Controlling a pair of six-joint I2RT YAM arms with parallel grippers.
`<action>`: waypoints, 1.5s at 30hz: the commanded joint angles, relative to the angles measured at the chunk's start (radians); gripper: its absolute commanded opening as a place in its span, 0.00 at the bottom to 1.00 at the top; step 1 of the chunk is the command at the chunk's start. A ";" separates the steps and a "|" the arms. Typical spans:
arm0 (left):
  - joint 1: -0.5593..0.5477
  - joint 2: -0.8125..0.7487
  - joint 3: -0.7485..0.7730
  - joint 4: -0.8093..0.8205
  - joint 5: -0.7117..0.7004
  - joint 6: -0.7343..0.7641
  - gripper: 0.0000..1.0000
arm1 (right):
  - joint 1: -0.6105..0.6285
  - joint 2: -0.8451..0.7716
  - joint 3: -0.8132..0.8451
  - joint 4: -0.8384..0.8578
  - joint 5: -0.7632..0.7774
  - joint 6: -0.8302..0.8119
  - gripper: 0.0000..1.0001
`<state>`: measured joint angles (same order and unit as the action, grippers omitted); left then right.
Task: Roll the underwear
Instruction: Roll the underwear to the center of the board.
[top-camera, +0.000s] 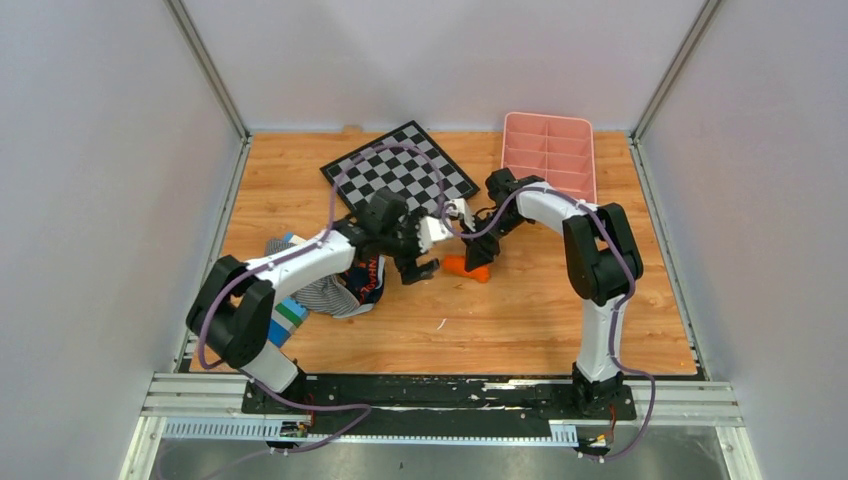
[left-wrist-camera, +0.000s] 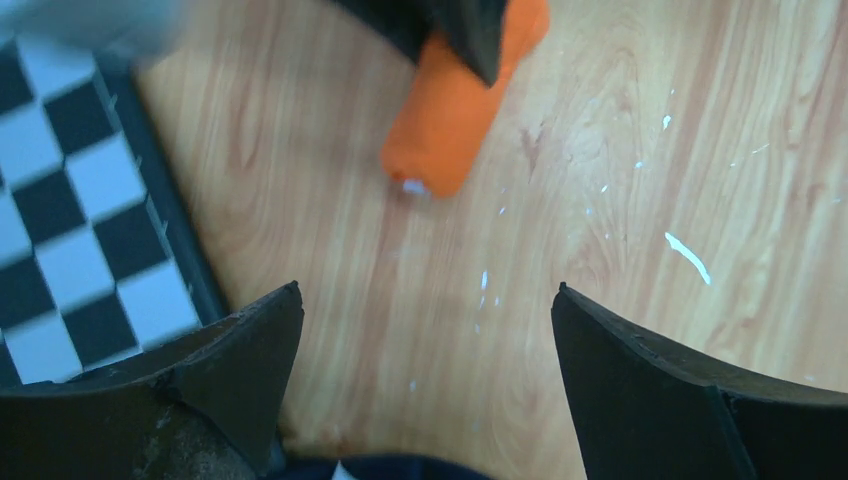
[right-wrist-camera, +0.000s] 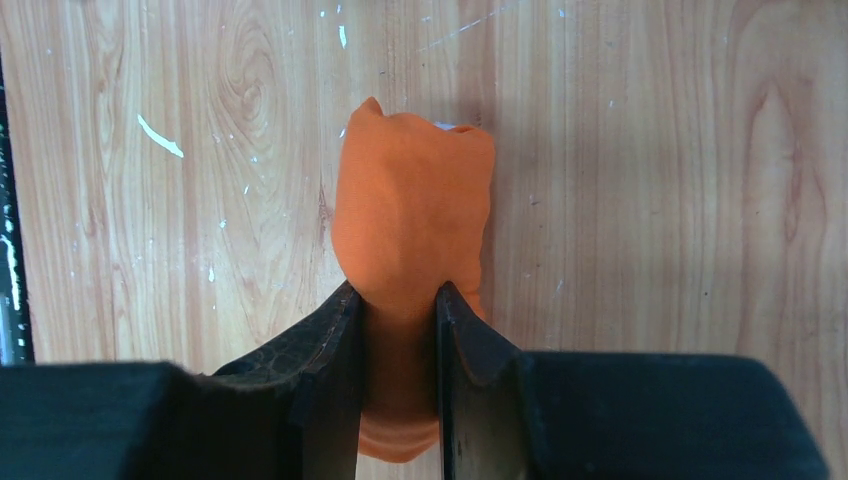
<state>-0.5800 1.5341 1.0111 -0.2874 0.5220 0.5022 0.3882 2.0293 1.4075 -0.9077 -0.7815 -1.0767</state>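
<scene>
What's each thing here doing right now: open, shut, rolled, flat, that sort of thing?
Orange underwear: rolled into a tight bundle, lying on the table, pinched near one end.
Right gripper: shut on the underwear.
Left gripper: open, holding nothing, over the table.
Chessboard: lying flat, turned at an angle.
Pink tray: lying flat, open side up.
Other clothes: crumpled in a heap, not rolled.
</scene>
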 joint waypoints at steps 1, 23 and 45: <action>-0.163 0.060 0.027 0.160 -0.206 0.202 1.00 | 0.000 0.140 -0.059 -0.097 0.176 0.036 0.13; -0.289 0.029 -0.271 0.718 -0.677 0.441 0.79 | -0.014 0.210 0.021 -0.155 0.165 0.081 0.13; -0.344 0.302 0.001 0.471 -0.484 0.436 0.65 | -0.014 0.215 0.024 -0.155 0.168 0.095 0.14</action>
<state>-0.9321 1.7870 0.9482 0.2405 0.0029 0.9401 0.3553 2.1372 1.5341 -1.0260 -0.8436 -0.9688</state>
